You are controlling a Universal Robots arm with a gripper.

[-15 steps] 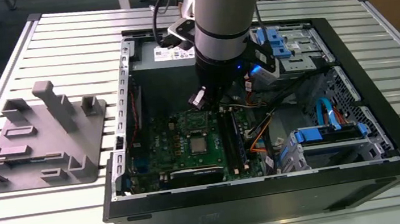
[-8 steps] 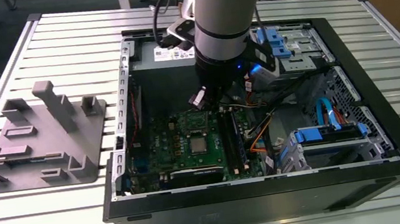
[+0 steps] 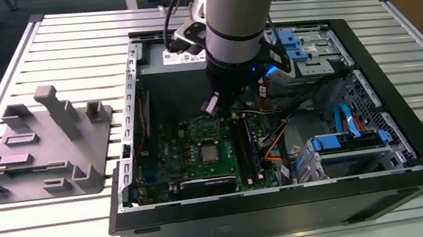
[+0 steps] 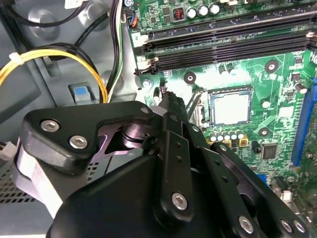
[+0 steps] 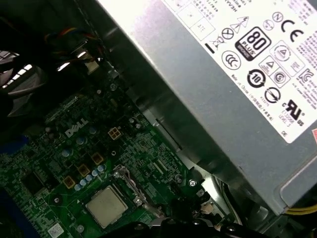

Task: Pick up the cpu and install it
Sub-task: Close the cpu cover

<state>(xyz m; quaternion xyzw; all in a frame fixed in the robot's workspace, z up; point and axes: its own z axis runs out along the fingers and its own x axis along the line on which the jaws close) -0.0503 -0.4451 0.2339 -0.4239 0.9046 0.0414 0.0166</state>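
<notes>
One cpu (image 4: 230, 108) is lying flat inside the silver socket frame (image 4: 210, 109) on the green circuit board (image 4: 277, 84), with its pale metal top facing up. In the first wrist view the cpu (image 5: 105, 206) is sitting in the same socket. In the exterior view the cpu (image 3: 210, 152) is showing near the middle of the board.

The black hand (image 4: 162, 91) is hanging over the board just beside the socket and is not touching the cpu. Its fingers appear to be pressing together at the tip with nothing between them.

Long black memory slots (image 4: 223, 44) are running along the board near the socket, and yellow cables (image 4: 49, 57) are looping off to one side. A grey power supply box (image 5: 223, 74) is standing next to the board.

The arm (image 3: 240, 18) is reaching down into the open black computer case (image 3: 287, 206), which is lying on the slatted metal worktop (image 3: 48, 235). A grey plastic tray (image 3: 45, 145) with upright posts is sitting beside the case, on the exterior view's left.
</notes>
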